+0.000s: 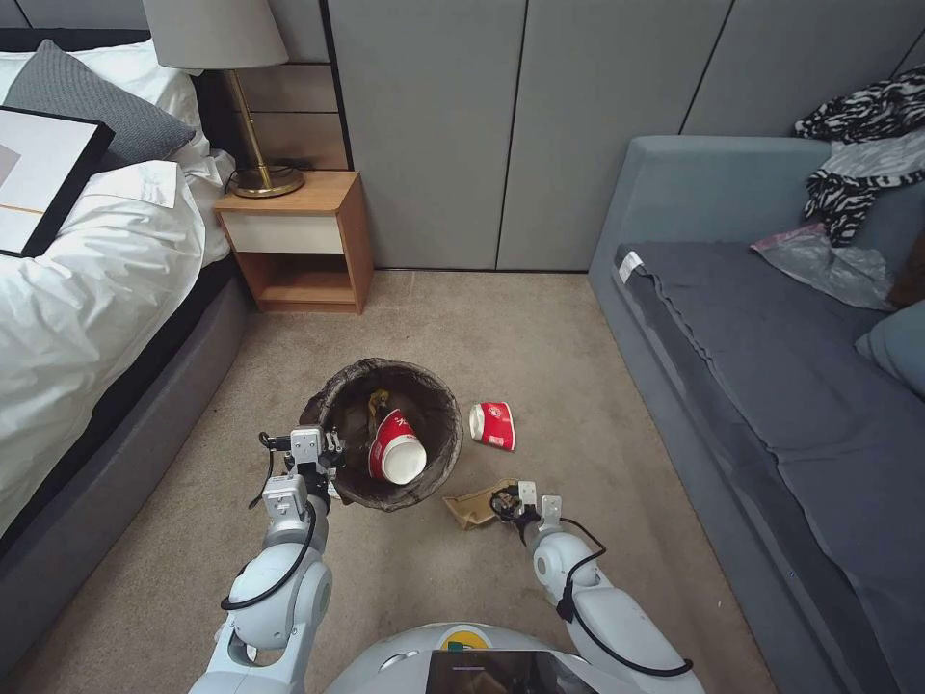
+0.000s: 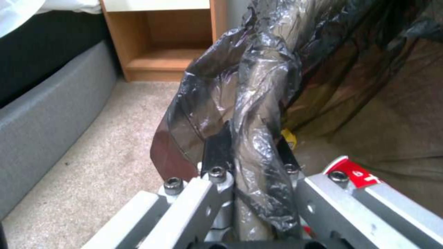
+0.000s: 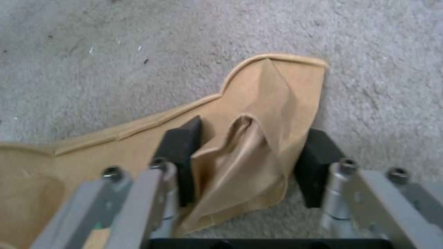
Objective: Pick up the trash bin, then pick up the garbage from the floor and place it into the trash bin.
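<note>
My left gripper (image 2: 251,152) clamps the left rim of the black-lined brown plastic bin (image 1: 385,439) beside the crumpled tan paper bag (image 3: 258,138), which my right gripper (image 3: 249,162) straddles, fingers not yet closed, for a short drop.

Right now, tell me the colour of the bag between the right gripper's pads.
Tan paper bag, clearest in the right wrist view.

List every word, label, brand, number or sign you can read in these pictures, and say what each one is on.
Nothing reads with certainty.
Red-and-white paper cup inside the bag-lined round trash bin: white marks, perhaps "6" in the left wrist view, too blurred to confirm.
Crushed red-and-white paper cup on the beige carpet: white print, too small to read.
Tan paper bag between the right gripper pads: no print.
Yellow sticker on the robot's white torso: unreadable.
</note>
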Controlling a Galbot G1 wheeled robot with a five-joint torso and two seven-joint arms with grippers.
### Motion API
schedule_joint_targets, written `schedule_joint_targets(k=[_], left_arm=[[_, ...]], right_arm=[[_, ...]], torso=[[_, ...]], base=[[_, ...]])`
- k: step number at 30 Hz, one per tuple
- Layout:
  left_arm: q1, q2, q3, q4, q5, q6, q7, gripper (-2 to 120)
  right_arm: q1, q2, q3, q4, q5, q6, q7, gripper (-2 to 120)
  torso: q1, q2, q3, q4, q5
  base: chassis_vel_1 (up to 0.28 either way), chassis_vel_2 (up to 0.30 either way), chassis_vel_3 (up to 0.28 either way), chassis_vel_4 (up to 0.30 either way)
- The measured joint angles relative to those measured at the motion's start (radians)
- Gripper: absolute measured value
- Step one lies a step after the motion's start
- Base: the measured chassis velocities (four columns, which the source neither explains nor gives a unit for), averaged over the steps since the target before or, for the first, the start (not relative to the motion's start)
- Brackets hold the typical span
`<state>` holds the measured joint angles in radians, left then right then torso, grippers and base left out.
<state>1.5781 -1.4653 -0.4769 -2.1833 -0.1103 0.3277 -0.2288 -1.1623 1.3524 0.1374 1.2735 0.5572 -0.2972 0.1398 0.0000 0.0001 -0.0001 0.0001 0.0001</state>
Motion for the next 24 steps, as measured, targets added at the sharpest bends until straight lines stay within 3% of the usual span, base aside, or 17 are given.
schedule_joint_targets(k=[10,24], left_arm=[[-0.001,0.001,-0.001,0.001,-0.002,0.0,0.0,3],[0.003,0.001,-0.001,0.004,-0.002,0.001,0.0,3]], right_arm=[[0.002,0.001,0.0,-0.003,-0.006,0.008,-0.004,16],[-0.002,-0.008,0.021,0.047,-0.015,0.077,0.012,8]], torso=[[0.0,0.0,0.0,0.0003,0.0005],[0.0,0.0,0.0,-0.0004,-0.0001]], base=[[0.0,0.0,0.0,0.0],[0.0,0.0,0.0,0.0]])
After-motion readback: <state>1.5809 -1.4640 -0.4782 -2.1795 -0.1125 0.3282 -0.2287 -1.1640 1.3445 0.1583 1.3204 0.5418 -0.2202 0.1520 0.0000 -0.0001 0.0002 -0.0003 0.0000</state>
